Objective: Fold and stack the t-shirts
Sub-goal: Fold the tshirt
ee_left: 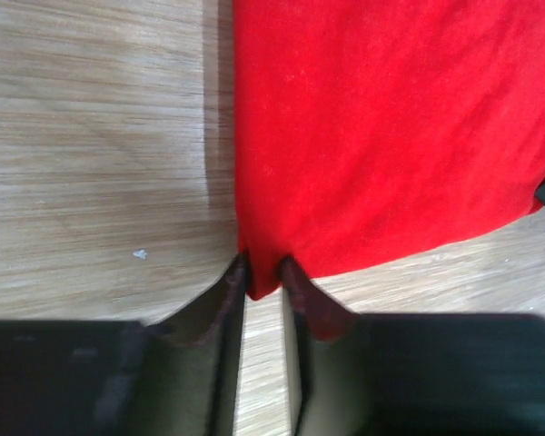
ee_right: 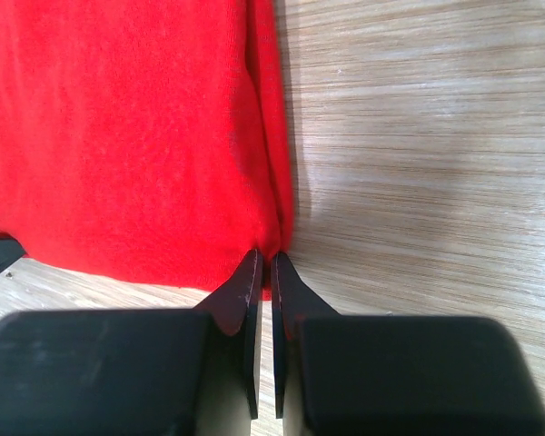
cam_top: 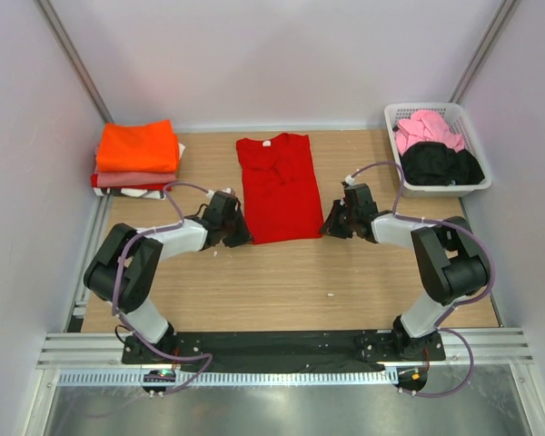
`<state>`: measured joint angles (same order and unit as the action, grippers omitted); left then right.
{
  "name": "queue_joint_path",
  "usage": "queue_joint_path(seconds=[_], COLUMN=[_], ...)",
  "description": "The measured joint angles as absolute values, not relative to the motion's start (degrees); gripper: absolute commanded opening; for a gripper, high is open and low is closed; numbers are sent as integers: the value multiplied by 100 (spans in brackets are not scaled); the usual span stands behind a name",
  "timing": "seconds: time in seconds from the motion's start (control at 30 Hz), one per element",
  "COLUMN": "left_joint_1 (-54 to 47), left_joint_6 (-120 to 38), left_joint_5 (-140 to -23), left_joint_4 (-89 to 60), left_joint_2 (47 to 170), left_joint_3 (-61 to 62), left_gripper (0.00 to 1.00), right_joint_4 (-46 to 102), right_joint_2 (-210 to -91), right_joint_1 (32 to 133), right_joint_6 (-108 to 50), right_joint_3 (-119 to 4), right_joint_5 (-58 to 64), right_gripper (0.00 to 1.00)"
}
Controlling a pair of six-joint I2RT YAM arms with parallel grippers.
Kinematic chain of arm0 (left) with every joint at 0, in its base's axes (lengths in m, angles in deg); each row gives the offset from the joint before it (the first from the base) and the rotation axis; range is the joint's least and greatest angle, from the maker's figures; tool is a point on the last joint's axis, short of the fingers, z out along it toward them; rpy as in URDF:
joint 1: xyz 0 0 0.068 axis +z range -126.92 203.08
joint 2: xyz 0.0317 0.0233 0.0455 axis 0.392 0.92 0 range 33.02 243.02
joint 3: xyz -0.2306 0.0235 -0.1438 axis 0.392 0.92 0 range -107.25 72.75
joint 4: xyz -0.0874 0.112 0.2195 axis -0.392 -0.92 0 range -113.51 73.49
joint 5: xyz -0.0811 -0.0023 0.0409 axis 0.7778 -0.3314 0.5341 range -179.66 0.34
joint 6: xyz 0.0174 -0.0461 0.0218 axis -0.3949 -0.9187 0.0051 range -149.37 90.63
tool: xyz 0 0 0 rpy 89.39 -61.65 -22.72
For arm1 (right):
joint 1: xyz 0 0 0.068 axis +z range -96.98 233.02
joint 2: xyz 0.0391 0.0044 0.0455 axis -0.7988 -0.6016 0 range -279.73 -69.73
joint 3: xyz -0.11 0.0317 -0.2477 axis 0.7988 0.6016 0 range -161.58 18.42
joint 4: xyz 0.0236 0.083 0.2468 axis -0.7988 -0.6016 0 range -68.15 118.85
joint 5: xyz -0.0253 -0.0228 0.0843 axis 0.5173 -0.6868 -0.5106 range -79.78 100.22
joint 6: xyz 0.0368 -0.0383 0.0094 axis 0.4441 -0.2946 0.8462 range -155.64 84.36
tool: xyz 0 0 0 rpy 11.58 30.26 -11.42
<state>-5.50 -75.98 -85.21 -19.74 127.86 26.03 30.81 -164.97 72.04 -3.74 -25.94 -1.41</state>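
Observation:
A bright red t-shirt lies flat on the table, folded lengthwise, collar toward the back. My left gripper is closing on its near left corner; the left wrist view shows the red cloth pinched between the fingers. My right gripper is shut on the near right corner; the right wrist view shows the cloth clamped at the fingertips. A stack of folded shirts, orange on top with salmon-pink below, sits at the back left. Pink and black shirts lie in the basket.
A white slatted plastic basket stands at the back right. White walls close the table at the back and sides. Bare wood table lies in front of the red shirt.

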Motion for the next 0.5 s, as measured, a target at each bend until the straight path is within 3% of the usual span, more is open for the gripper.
queue_joint_path(seconds=[0.07, 0.1, 0.5], left_joint_1=[-546, -544, -544], left_joint_6=[-7607, -7600, -7690], left_joint_5=[-8501, -8486, -8377], left_joint_4=[-1947, -1928, -2232], left_joint_2=[12821, 12835, 12188], left_joint_3=[2603, 2603, 2890], left_gripper=[13, 0, 0], right_joint_4=[3088, 3090, 2865], right_joint_2=[-16499, -16499, -15953], right_joint_1=[7202, 7202, 7204], right_joint_6=[-376, -376, -253], right_joint_3=[-2594, -2594, -2161], right_joint_5=[-152, -152, -205], right_gripper=[1, 1, 1])
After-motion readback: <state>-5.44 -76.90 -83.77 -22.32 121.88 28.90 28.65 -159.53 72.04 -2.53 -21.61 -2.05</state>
